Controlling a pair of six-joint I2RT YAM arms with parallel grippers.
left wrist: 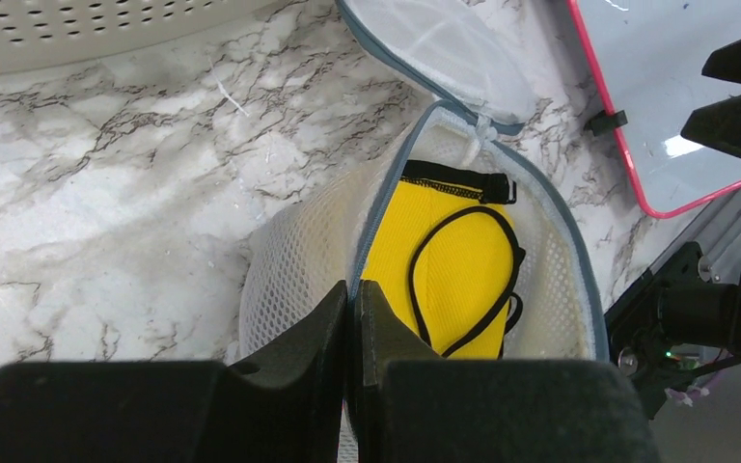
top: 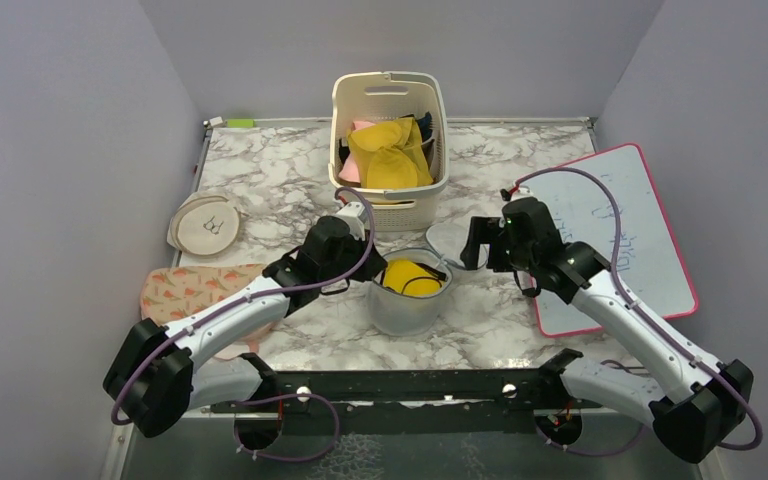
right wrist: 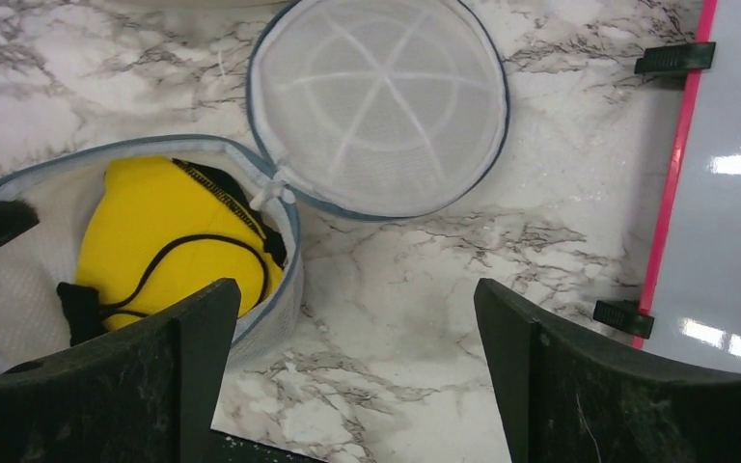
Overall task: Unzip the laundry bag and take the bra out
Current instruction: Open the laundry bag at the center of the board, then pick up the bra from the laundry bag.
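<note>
Laundry bag (top: 405, 305), round white mesh with grey zip trim, sits unzipped on the marbled desk (top: 290, 170), its rim pinched by the closed left pincer (left wrist: 352, 318). The yellow, black-strapped bra (top: 408, 277) lies inside. The right pincer (right wrist: 355, 289) gapes empty beside it; catching mesh with the bra could lift the bag.

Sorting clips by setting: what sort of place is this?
Probably a robot test booth staged for laundry chores, not a home: plain grey walls box in a marble-patterned table, with a cream basket of clothes, a mesh laundry bag and a pink-framed whiteboard on it.
</note>
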